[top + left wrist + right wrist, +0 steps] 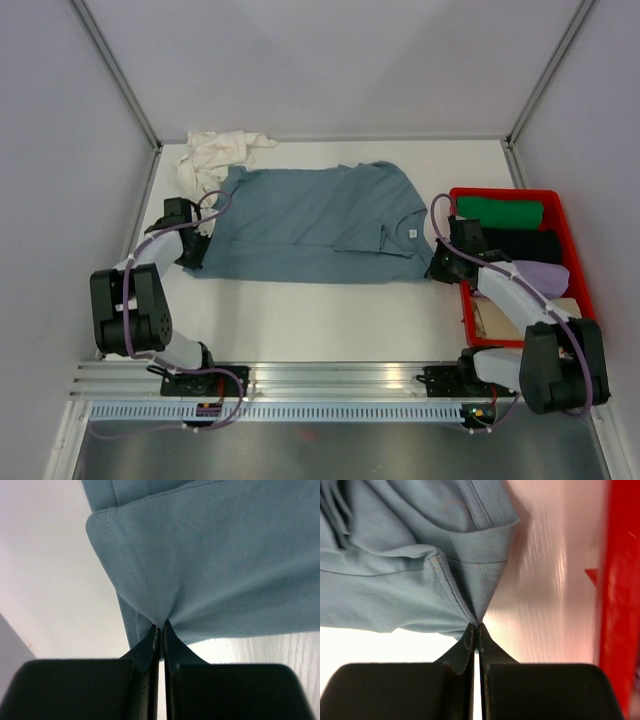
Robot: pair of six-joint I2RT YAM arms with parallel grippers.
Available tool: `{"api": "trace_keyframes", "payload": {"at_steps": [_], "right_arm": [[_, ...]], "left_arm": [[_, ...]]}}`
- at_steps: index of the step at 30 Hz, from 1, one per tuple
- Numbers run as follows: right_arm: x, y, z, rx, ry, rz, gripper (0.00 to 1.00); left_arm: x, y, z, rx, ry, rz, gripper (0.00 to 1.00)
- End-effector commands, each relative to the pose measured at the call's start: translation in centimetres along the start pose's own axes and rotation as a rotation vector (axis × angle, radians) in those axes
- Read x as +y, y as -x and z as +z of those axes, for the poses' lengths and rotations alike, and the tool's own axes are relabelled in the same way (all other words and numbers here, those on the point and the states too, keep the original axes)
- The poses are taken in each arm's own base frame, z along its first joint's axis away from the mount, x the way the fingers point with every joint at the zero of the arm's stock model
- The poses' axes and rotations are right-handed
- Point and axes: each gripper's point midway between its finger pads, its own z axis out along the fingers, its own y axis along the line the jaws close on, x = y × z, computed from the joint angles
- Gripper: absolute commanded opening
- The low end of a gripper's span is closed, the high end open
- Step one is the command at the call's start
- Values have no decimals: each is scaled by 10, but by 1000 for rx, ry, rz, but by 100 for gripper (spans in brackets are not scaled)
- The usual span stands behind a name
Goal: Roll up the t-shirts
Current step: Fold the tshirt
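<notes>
A dusty blue-grey t-shirt lies spread flat across the middle of the table, neck toward the right. My left gripper is shut on its near-left hem corner; in the left wrist view the fabric bunches into the closed tips of the left gripper. My right gripper is shut on the near-right corner by the sleeve, and the cloth is pinched in the right gripper. A cream-white t-shirt lies crumpled at the back left, touching the blue one.
A red crate stands at the right, holding green, black, lavender and tan folded garments; its wall is close beside the right gripper. Grey walls enclose the table on three sides.
</notes>
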Motion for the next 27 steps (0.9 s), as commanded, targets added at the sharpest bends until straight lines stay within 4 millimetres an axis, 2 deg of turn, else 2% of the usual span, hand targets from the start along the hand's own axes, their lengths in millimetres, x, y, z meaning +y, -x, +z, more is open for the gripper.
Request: {"api": "trace_keyframes", "payload": {"at_steps": [1, 2, 5, 10, 12, 13, 15, 16, 18, 19, 22, 23, 26, 27], "right_arm": [[6, 10, -28, -41, -3, 46, 0], [3, 5, -35, -26, -20, 58, 0], [0, 7, -58, -77, -39, 81, 1], [-1, -5, -75, -65, -44, 133, 0], [-6, -9, -80, -65, -66, 133, 6], [-8, -14, -82, -50, -75, 137, 12], [-13, -11, -89, -95, -96, 147, 21], [-14, -11, -93, -104, -100, 159, 36], [-17, -5, -101, -157, -112, 164, 48], [-17, -1, -105, -180, -110, 152, 48], [-9, 20, -110, -227, -89, 126, 45], [-2, 28, -112, -236, -69, 104, 44], [25, 38, -94, -177, 26, 73, 42], [43, 40, -87, -172, 68, 32, 42]], "left_arm": [[5, -19, -30, 40, 21, 56, 2], [4, -23, -35, 45, 17, 61, 2], [-2, -37, -49, 67, -2, 79, 2], [-13, -57, -71, 82, -27, 102, 2], [-17, -68, -76, 111, -41, 113, 2], [-19, -70, -78, 111, -46, 119, 2], [-24, -80, -80, 140, -66, 127, 2], [-27, -84, -80, 149, -76, 127, 5], [-32, -93, -82, 184, -100, 136, 20], [-33, -96, -82, 197, -109, 137, 35], [-29, -96, -85, 211, -92, 133, 48], [-28, -94, -87, 207, -83, 129, 49], [-17, -74, -98, 159, -51, 112, 50], [-16, -67, -101, 136, -52, 101, 51]]}}
